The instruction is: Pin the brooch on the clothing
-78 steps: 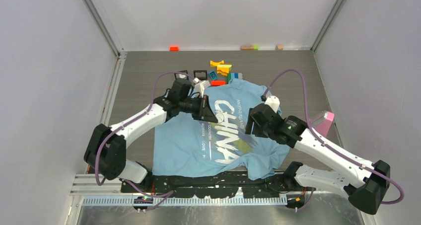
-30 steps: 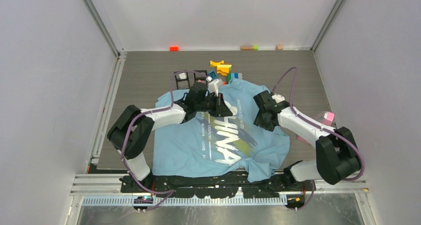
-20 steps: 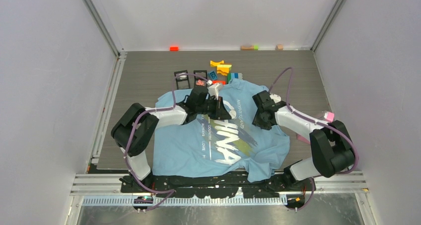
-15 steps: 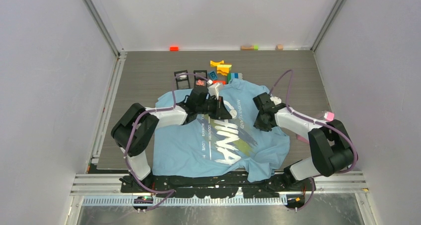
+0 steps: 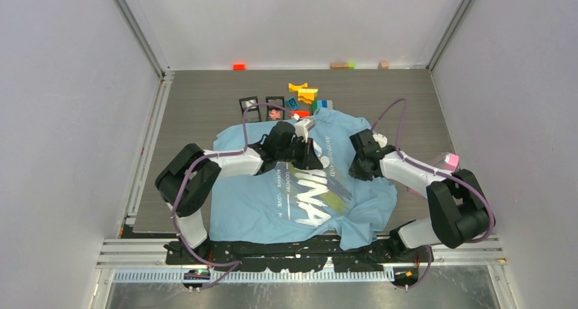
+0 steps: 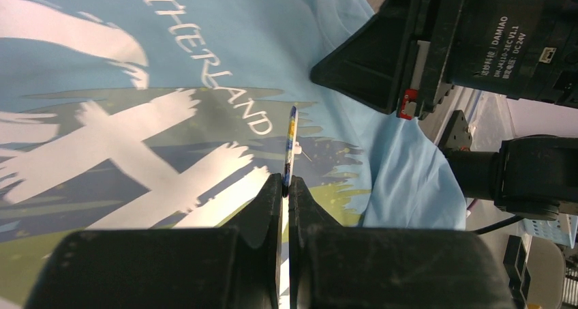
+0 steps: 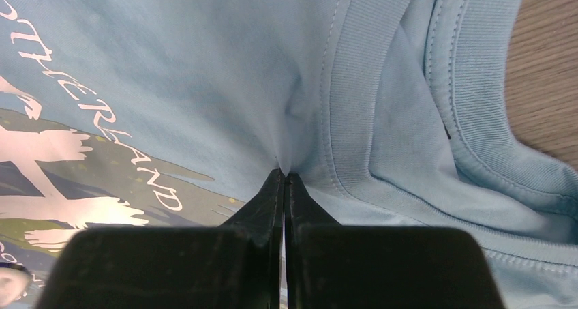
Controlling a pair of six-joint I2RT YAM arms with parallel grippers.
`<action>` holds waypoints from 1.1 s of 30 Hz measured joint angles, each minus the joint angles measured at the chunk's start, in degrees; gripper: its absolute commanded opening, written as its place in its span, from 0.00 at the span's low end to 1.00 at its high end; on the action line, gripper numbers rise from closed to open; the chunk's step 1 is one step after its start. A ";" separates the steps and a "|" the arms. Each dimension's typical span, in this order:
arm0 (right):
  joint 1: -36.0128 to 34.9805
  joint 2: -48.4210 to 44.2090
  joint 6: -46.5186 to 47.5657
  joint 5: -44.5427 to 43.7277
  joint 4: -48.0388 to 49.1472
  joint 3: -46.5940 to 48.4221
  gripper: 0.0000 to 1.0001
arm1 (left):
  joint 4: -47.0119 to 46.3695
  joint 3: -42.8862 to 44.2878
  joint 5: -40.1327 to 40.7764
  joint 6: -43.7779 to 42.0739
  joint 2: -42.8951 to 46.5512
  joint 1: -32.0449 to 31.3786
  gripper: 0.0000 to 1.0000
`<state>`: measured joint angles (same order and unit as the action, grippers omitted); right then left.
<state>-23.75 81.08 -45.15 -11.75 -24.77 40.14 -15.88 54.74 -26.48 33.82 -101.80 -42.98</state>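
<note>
The clothing (image 5: pixel 272 207) is a light blue T-shirt with white lettering, spread flat on the table. My left gripper (image 6: pixel 285 183) is shut on the brooch (image 6: pixel 292 135). The brooch shows edge-on as a thin sliver with a bluish tip, its fine pin just above the shirt's print (image 6: pixel 204 22). In the top view my left gripper (image 5: pixel 312 159) hovers over the chest lettering, and the brooch shows there as a small pale disc at the fingertips. My right gripper (image 7: pixel 284 176) is shut on a pinched fold of the shirt (image 7: pixel 170 50) beside the ribbed collar (image 7: pixel 354 104). In the top view my right gripper (image 5: pixel 357 164) sits a short way right of the left one.
Coloured toy blocks (image 5: pixel 305 94) and small black frames (image 5: pixel 249 108) lie just beyond the shirt's far side edge. A pink object (image 5: pixel 446 161) sits at the right edge behind my right arm. Small blocks (image 5: pixel 238 66) rest against the back wall.
My left gripper has carried the brooch to the right across the chest, closer to the right gripper. My right gripper has closed on a fold of fabric near the collar.
</note>
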 measured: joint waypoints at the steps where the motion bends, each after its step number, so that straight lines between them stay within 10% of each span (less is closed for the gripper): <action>1: 0.00 -0.48 0.20 0.22 -0.07 -0.26 0.37 | 0.52 0.50 0.39 0.07 -0.09 -0.85 0.00; 12: -0.02 -11.45 -1.16 1.11 -1.79 -3.74 0.46 | 2.14 4.68 4.50 1.03 -2.34 -4.68 0.00; 33: -0.20 -9.60 -3.43 5.92 2.62 -8.35 0.01 | 9.77 11.98 8.96 0.09 -9.57 -8.50 0.00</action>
<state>-23.94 71.48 -48.58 -5.82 -22.15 31.79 -6.11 66.72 -17.52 33.91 -111.37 -51.48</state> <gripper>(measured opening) 0.026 0.025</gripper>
